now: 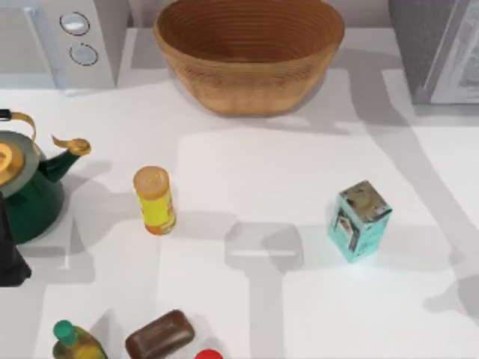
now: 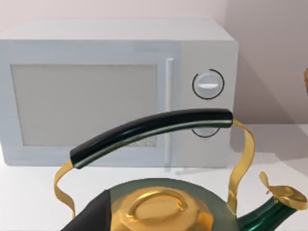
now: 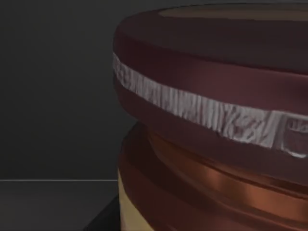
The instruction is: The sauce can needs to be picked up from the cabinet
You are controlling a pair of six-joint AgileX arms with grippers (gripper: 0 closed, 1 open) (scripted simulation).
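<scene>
The right wrist camera is sitting very close to the sauce can (image 3: 216, 120), whose maroon upper band, pale strip of lettering and coppery lower body are standing against a dark, shadowed interior. The can is resting upright on a dark floor surface there. Only one of the right gripper's fingertips is showing, so whether they are spread or pressed together cannot be told.

From above, the white table (image 1: 247, 299) is carrying a woven basket (image 1: 249, 52) at twelve o'clock, a microwave (image 1: 56, 41) toward eleven o'clock, and a grey cabinet (image 1: 438, 48) toward one o'clock. A yellow canister (image 1: 154, 200) with an orange lid is standing left of centre, and a teal carton (image 1: 359, 221) is standing toward three o'clock, well apart from it. A green kettle (image 1: 26, 183) with gold trim is sitting at nine o'clock. Toward seven o'clock a brown rounded block (image 1: 159, 335) is lying near a green-capped bottle (image 1: 73, 342).

The left arm (image 1: 11, 258) is hanging at the table's left edge just beside the kettle, its wrist camera looking over the kettle's black handle (image 2: 149, 134) at the microwave door; its finger state cannot be told.
</scene>
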